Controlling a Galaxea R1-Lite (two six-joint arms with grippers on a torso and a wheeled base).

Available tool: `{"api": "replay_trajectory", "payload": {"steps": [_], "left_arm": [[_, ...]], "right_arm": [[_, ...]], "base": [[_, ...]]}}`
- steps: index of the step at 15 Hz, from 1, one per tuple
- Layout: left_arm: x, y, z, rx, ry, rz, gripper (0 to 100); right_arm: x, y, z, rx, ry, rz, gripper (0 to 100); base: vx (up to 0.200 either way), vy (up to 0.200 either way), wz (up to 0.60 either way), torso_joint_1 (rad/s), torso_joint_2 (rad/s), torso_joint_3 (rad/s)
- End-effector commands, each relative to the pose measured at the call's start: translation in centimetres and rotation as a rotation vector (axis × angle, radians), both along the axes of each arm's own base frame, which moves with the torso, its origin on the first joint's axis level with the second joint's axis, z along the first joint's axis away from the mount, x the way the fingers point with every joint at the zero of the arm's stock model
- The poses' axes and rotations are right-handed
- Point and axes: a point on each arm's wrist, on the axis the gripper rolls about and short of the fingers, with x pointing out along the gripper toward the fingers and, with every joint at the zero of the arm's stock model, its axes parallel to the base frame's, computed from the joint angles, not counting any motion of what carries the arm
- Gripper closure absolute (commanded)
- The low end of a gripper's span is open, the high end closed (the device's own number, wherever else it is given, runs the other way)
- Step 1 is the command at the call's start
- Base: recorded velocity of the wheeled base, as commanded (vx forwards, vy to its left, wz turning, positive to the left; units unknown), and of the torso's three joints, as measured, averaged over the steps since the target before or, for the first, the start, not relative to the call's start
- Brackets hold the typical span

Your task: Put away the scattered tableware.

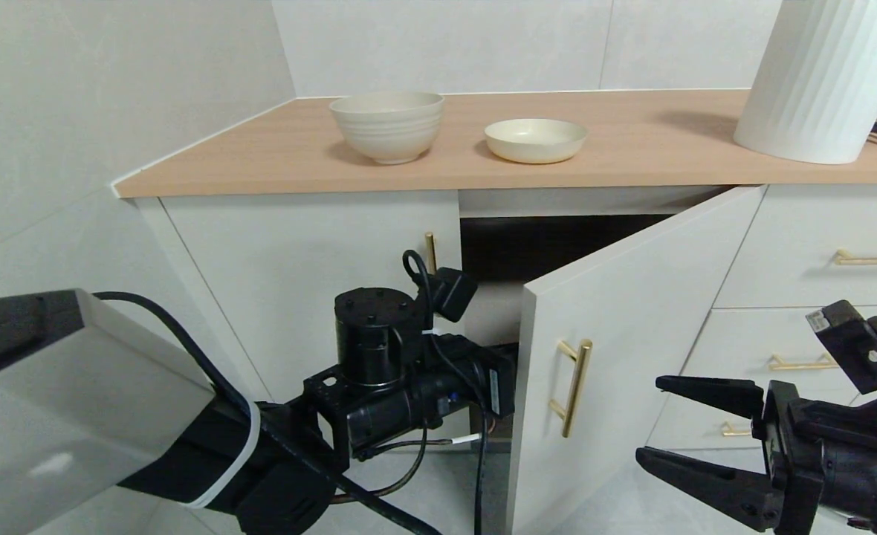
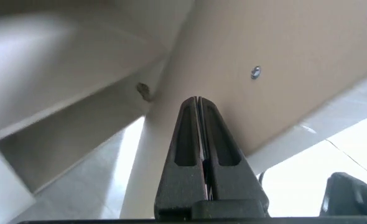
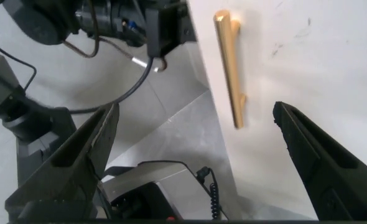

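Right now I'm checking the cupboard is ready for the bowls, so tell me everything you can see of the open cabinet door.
The cabinet door is a flat off-white panel, swung partly open beneath the wooden countertop, hinged on its right, with a dark interior behind it. A slim upright gold handle sits near its free edge. The shut left tool is behind that edge; the open right tool faces the handle, apart from it.

Left jaws together, right jaws apart
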Motion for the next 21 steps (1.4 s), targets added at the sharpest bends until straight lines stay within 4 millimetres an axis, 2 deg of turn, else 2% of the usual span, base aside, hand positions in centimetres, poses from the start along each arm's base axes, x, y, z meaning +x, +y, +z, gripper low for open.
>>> {"api": "replay_trajectory", "payload": {"steps": [1, 4, 9, 19, 21], "left_arm": [[0.3, -0.2, -0.4, 0.005, 0.007, 0.003, 100], [0.7, -0.6, -0.1, 0.004, 0.010, -0.008, 100], [1.8, -1.5, 0.6, 0.010, 0.020, -0.008, 100], [2.9, -2.4, 0.0, 0.010, 0.020, -0.008, 100], [3.0, -2.6, -0.1, 0.017, 0.026, -0.008, 100]], "right_arm": [[0.0, 0.0, 0.0, 0.000, 0.001, 0.001, 0], [0.0, 0.0, 0.0, 0.000, 0.001, 0.001, 0], [0.0, 0.0, 0.0, 0.000, 0.001, 0.001, 0], [-0.2, -0.1, 0.3, 0.007, -0.014, 0.001, 0], [-0.2, -0.1, 0.3, 0.007, -0.012, 0.001, 0]], "base": [[0.000, 0.000, 0.00, 0.000, 0.00, 0.000], [0.000, 0.000, 0.00, 0.000, 0.00, 0.000], [-0.200, 0.000, 0.00, 0.007, 0.00, 0.000], [0.000, 0.000, 0.00, 0.000, 0.00, 0.000], [-0.200, 0.000, 0.00, 0.005, 0.00, 0.000]]}}
